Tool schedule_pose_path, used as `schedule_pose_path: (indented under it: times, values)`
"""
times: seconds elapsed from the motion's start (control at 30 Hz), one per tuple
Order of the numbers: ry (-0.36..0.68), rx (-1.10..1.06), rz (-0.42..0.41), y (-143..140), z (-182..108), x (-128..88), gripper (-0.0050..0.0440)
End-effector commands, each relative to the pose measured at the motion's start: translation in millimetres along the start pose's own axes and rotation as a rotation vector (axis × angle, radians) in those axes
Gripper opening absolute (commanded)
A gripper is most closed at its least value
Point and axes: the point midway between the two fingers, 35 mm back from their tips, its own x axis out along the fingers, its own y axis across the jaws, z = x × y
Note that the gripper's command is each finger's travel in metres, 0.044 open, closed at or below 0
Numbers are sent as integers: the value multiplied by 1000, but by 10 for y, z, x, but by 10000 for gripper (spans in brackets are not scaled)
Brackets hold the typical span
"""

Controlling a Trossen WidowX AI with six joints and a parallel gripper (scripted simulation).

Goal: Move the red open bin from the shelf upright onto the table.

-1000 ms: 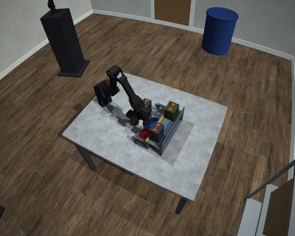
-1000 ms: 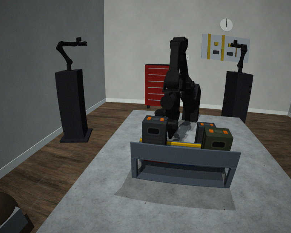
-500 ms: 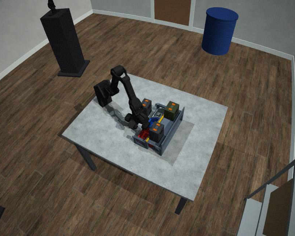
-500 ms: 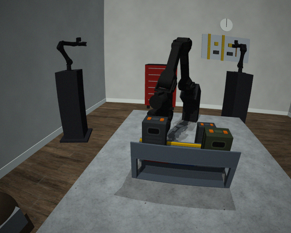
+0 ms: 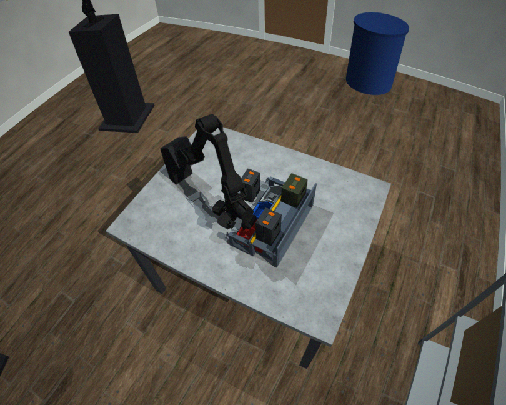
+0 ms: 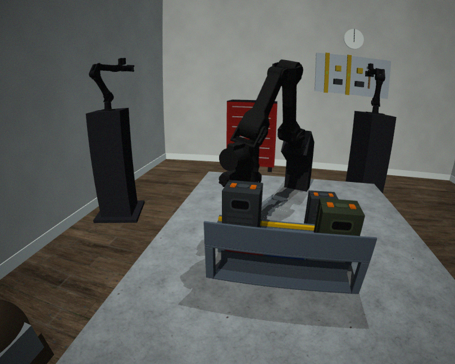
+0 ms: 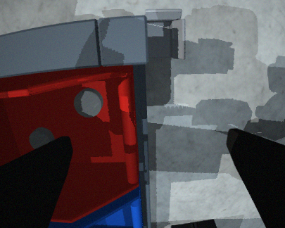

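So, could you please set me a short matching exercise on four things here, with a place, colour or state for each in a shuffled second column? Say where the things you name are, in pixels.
1. red bin (image 5: 244, 232) (image 6: 241, 252) (image 7: 131, 165)
2. claw (image 5: 248, 225) (image 7: 150, 141)
3. blue drum (image 5: 375, 59)
4. green case (image 5: 292, 193) (image 6: 339, 223)

A. standing on the wooden floor (image 5: 222, 65) (image 6: 63, 266)
B. topped with two orange patches
C. directly beside the blue bin (image 5: 262, 207) (image 6: 284, 256) (image 7: 118, 216)
D. open, gripping nothing

Pairs: 1-C, 2-D, 3-A, 4-B.

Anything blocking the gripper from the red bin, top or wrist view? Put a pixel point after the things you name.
Nothing visible: the open gripper (image 5: 246, 224) (image 7: 150, 141) is over the red bin's (image 5: 245, 232) (image 7: 60, 116) front edge, one finger above its inside.
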Motion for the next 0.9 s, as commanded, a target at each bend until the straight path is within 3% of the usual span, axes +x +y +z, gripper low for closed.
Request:
schedule_pose_path:
  times: [0.0, 0.87]
  values:
    - [-9, -6, 19, 42, -35, -51, 425]
    - [-8, -8, 18, 12, -118, -46, 425]
